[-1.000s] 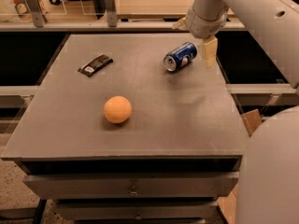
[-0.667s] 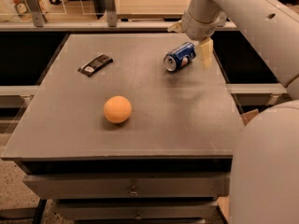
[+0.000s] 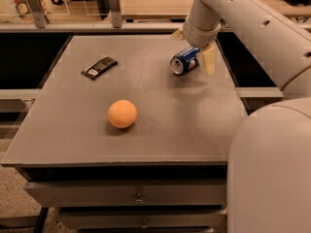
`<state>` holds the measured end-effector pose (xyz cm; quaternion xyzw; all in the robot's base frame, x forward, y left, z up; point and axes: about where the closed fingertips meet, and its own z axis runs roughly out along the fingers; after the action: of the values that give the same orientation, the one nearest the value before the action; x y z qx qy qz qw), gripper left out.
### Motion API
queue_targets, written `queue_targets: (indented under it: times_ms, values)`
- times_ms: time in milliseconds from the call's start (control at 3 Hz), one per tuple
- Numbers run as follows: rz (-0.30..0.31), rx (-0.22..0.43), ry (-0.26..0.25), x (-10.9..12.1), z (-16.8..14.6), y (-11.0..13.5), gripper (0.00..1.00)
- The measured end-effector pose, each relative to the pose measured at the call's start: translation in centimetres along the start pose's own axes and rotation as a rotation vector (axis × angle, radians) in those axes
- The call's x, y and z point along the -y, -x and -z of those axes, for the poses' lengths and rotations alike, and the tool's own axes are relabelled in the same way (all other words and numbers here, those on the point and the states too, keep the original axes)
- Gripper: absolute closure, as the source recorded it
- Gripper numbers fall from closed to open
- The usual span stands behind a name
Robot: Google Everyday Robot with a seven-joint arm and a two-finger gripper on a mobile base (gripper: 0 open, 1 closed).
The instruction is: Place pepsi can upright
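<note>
Starting at the left of the tabletop, a flat black packet lies toward the far side, and nearer the middle sits an orange ball; both are well apart from my work and I have no reason to touch them. Further right, toward the far right corner, is the pepsi can. It lies on its side, with one round end turned toward the front left and its blue body running back and to the right. My gripper is down over it, spread wide, with one pale finger just beside the can on its right. The other finger peeks out from behind my wrist on the far left side, so the can's body lies between the two. I cannot tell whether either pad is touching the metal yet. I judge that I am nearly at the grasping step: the reach is not quite done, nothing is clamped, and the can is not yet upright, so most of the task is still ahead. Once the reach is done, the next move calls for closing squarely across the can's body, firmly enough that it cannot roll out or spin between my fingers. Then I would lift it a little, turn my wrist until the can's long axis stands vertical, and set it down flat on bare tabletop before letting go. The can is round and smooth, so an off-centre squeeze could push it sideways toward the right edge.
</note>
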<state>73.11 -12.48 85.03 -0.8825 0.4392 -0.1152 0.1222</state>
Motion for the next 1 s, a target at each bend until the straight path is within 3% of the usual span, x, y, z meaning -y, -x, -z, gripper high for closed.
queue_targets:
  times_ms: [333,1000]
  values:
    - [0.028,0.013,0.021,0.29,-1.31,0.59,0.16]
    - [0.044,0.009,0.049,0.52,-1.95,0.93,0.64]
